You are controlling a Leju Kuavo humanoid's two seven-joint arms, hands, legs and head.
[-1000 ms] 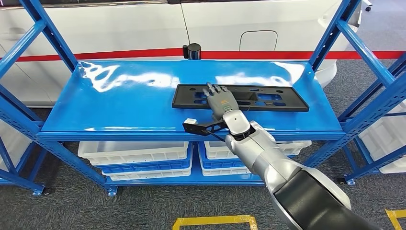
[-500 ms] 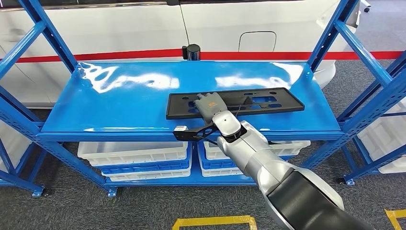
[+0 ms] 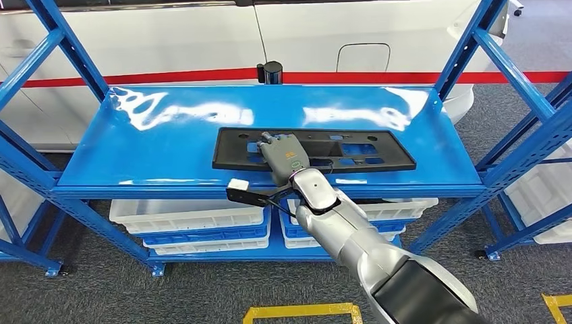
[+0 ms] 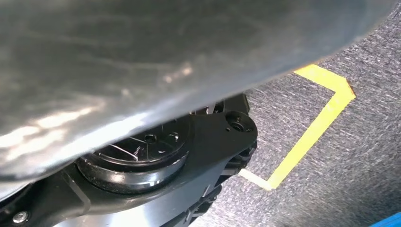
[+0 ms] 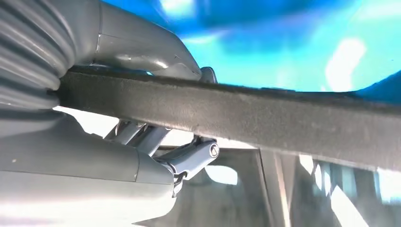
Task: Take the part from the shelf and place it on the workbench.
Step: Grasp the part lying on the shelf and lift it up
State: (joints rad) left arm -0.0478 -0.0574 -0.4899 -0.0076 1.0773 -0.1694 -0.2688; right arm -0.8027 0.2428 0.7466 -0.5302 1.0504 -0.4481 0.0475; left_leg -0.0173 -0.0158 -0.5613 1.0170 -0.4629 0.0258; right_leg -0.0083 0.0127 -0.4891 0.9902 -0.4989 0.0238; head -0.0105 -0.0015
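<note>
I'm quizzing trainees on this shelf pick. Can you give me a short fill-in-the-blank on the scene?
1. The black part is held just above the ___ shelf.
2. The ___ hand grips the part.
3. Below the shelf stand white ___.
4. The floor tape is ___.

Missing words: blue; right; bins; yellow

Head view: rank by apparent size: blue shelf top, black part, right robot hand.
1. blue shelf top, largest by far.
2. black part, long flat panel.
3. right robot hand, smallest, gripping the part's near edge; it sits nearer the camera, yet still looks smaller.
</note>
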